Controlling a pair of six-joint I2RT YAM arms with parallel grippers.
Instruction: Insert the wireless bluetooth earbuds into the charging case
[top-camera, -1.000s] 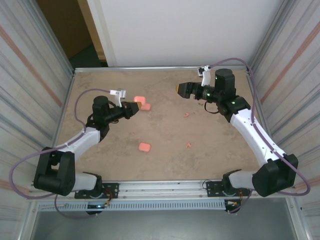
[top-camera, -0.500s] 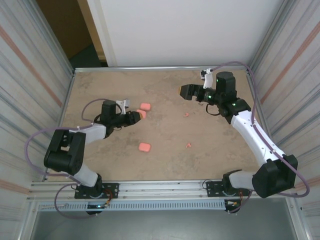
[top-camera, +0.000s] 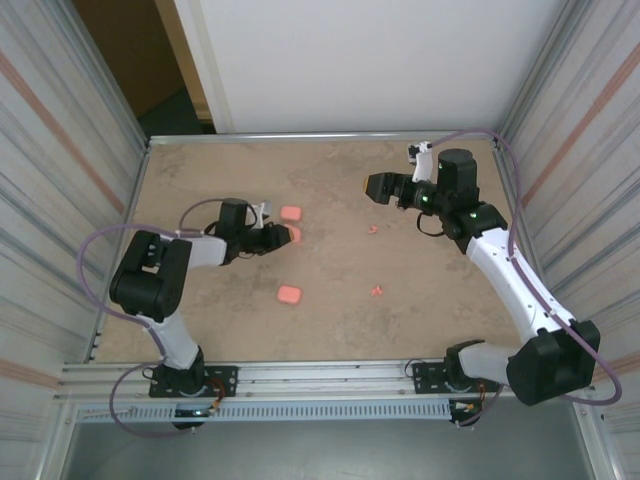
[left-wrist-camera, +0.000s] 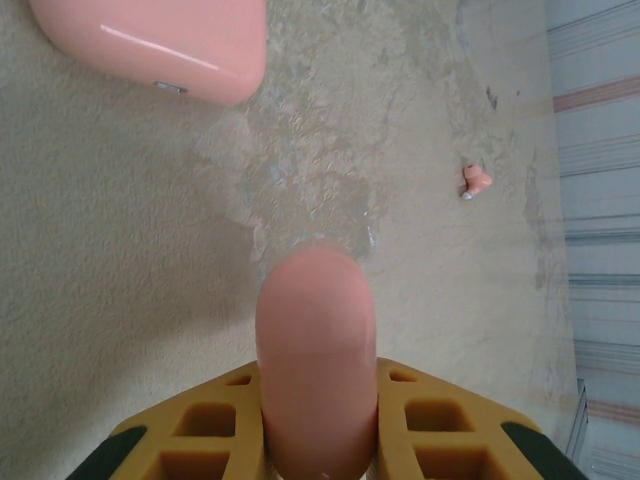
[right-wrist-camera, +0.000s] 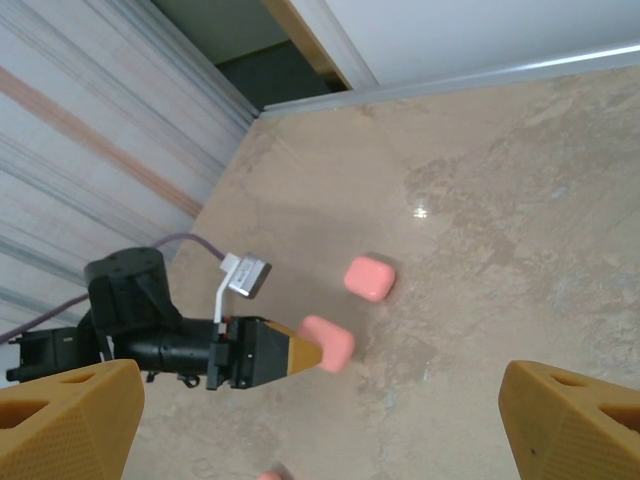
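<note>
Three pink cases and two earbuds are in the work area on the tan table (top-camera: 200, 330).

1. Left gripper (top-camera: 279, 238): positioned left of centre, low over the surface, pointing right. Its yellow fingers (left-wrist-camera: 200, 430) are pinched on the held case (top-camera: 292, 235). The left wrist view shows this held case (left-wrist-camera: 316, 350) edge-on between the fingers, with its rounded end projecting forward. Whether it touches the table cannot be determined.
2. Second case (top-camera: 291, 213): lies flat on the table just beyond the held one, toward the far edge, and apart from it. The left wrist view shows the second case (left-wrist-camera: 150, 40) in the upper left corner.
3. Third case (top-camera: 289, 295): lies flat nearer the arm bases, well apart from the other two.
4. Upper earbud (top-camera: 373, 229) and lower earbud (top-camera: 377, 291): both lie loose on the table right of centre, outside every case and well apart from each other. The left wrist view shows one earbud (left-wrist-camera: 476, 180) ahead of the held case. It is probably the upper one, but it is too small to confirm.
5. Right gripper (top-camera: 378, 187): raised above the far right part of the table, pointing left. Its jaws are spread wide and hold nothing. In the right wrist view its fingers (right-wrist-camera: 70, 420) occupy the two lower corners, and the left gripper (right-wrist-camera: 270, 355) with the held case (right-wrist-camera: 328, 343) lies between them.
</note>
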